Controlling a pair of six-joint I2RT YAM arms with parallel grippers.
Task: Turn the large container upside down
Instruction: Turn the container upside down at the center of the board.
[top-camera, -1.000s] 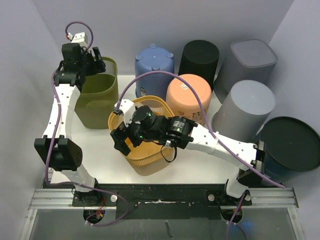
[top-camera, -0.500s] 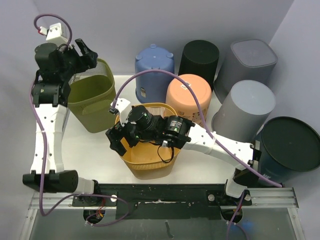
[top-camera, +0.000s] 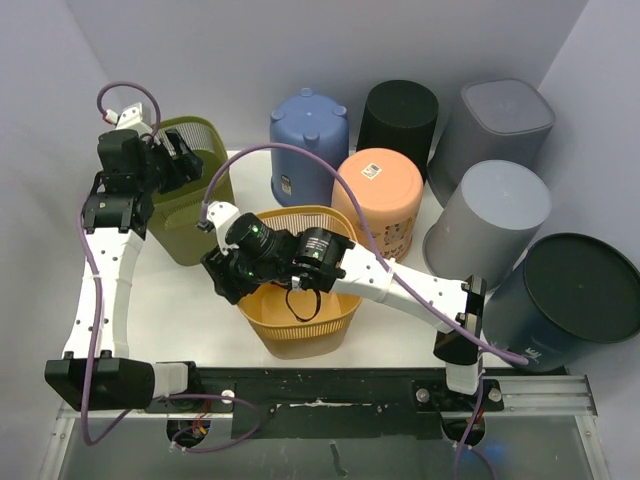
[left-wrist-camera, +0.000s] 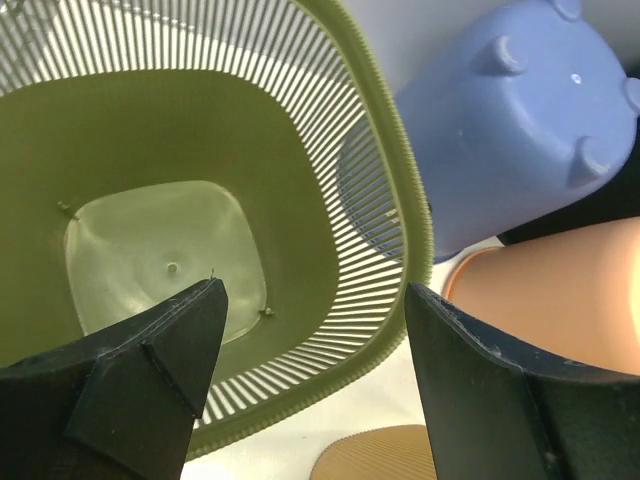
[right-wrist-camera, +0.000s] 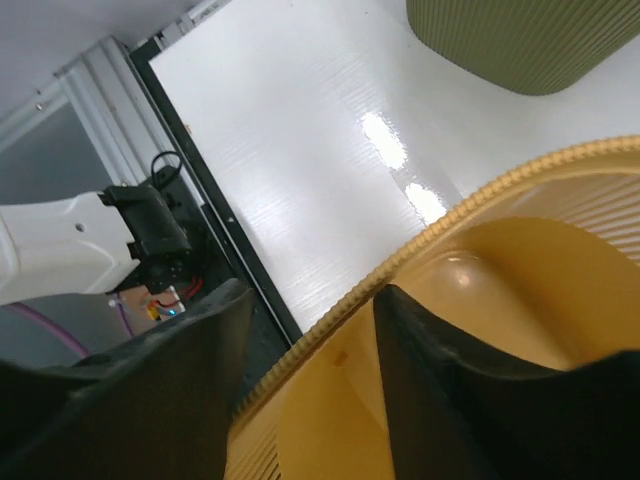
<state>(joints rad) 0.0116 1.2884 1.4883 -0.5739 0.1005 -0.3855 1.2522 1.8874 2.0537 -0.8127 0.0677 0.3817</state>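
Note:
A yellow slatted basket (top-camera: 300, 320) stands upright at the table's front centre. My right gripper (top-camera: 228, 278) straddles its near-left rim. In the right wrist view one finger is inside the yellow basket (right-wrist-camera: 480, 300) against the wall and the other is outside. The right gripper (right-wrist-camera: 312, 300) is closing on the rim. An olive-green basket (top-camera: 190, 225) stands upright at the left. My left gripper (top-camera: 185, 160) hovers open over the green basket's (left-wrist-camera: 330, 150) right rim, holding nothing. The biggest container, a dark round bin (top-camera: 580, 290), stands at the right edge.
Behind the yellow basket stand upside-down containers: a blue bucket (top-camera: 308, 135), an orange one (top-camera: 378, 195) with a label, a black one (top-camera: 398, 115) and two grey bins (top-camera: 505, 120) (top-camera: 490, 215). The right arm's cable loops over the yellow basket.
My right gripper slid left along the yellow basket to its near-left rim and its jaws narrowed. My left arm rose, then came back down over the green basket's rim, still open.

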